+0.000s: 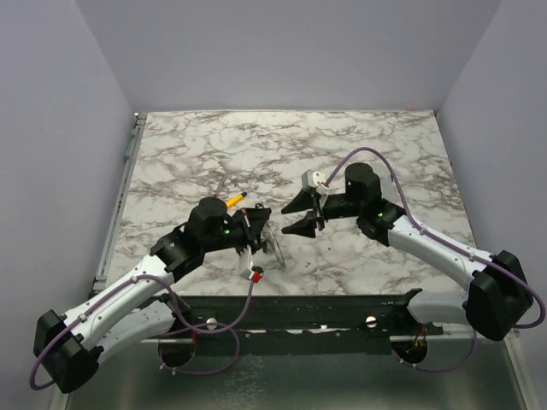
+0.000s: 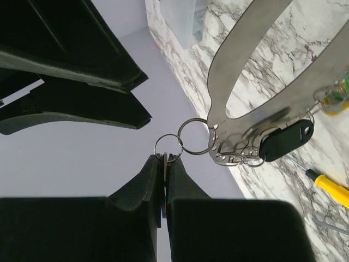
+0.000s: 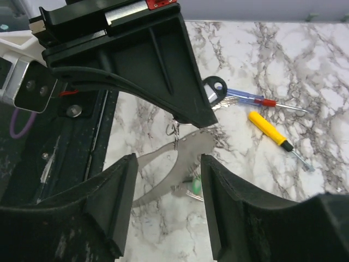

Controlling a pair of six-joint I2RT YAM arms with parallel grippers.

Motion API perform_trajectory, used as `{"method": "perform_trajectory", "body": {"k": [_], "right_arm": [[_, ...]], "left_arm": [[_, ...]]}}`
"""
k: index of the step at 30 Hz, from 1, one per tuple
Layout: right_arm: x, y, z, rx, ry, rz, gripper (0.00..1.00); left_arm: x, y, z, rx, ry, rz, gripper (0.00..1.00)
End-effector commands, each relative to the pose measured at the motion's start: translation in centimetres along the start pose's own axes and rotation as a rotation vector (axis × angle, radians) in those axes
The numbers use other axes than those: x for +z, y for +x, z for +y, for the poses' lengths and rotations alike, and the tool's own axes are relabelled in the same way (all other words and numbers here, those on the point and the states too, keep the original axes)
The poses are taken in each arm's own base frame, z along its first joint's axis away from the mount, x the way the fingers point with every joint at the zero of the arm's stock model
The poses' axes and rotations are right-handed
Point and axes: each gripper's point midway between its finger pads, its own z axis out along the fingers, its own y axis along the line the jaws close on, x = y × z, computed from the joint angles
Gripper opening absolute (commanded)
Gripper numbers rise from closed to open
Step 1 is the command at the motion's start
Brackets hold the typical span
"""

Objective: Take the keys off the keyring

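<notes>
Left pincer (image 2: 165, 164): clamped shut on a thin flat piece seen edge-on, which I take for a key (image 2: 164, 159), just under its small split ring (image 2: 168, 135).
Right pincer (image 3: 166, 202): spread wide and holding nothing, near the steel loop keyring (image 2: 221, 82).
Keys: one is at your left fingertips. The black-tagged key (image 2: 286, 139) and a green-headed one (image 3: 194, 184) are bunched at the loop's narrow end, over the counter (image 1: 385, 154).
Step in hand: probably working the pinched key off its ring.
Doing it well: hold the left grip firm. Take the small ring with the right, not the big loop. Wind the ring through the key's hole; don't tug.
Axis: in the left wrist view the chain runs from the fingertips up and right. The loop's long axis continues that way, narrow end nearest the pincer.
</notes>
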Motion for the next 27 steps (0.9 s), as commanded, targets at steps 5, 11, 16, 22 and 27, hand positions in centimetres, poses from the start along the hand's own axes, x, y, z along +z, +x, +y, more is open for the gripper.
{"method": "perform_trajectory", "body": {"k": [5, 11, 16, 22, 27], "right_arm": [[1.0, 0.2, -1.1, -0.062, 0.075, -0.021, 0.50], [1.5, 1.3, -0.8, -0.056, 0.057, -0.021, 0.45], [1.7, 1.4, -0.3, -0.064, 0.031, -0.022, 0.43], [1.7, 1.4, -0.5, -0.072, 0.041, -0.029, 0.38], [1.7, 1.2, -0.4, -0.077, 0.039, -0.034, 0.29]], "left_arm": [[0.2, -0.4, 3.8, 0.005, -0.086, -0.035, 0.00], [0.4, -0.5, 4.2, -0.022, -0.087, -0.041, 0.00], [0.6, -0.1, 4.7, -0.066, -0.085, -0.032, 0.00], [0.8, -0.1, 5.0, -0.090, -0.077, -0.037, 0.00], [1.0, -0.2, 5.0, -0.104, -0.063, -0.042, 0.00]]}}
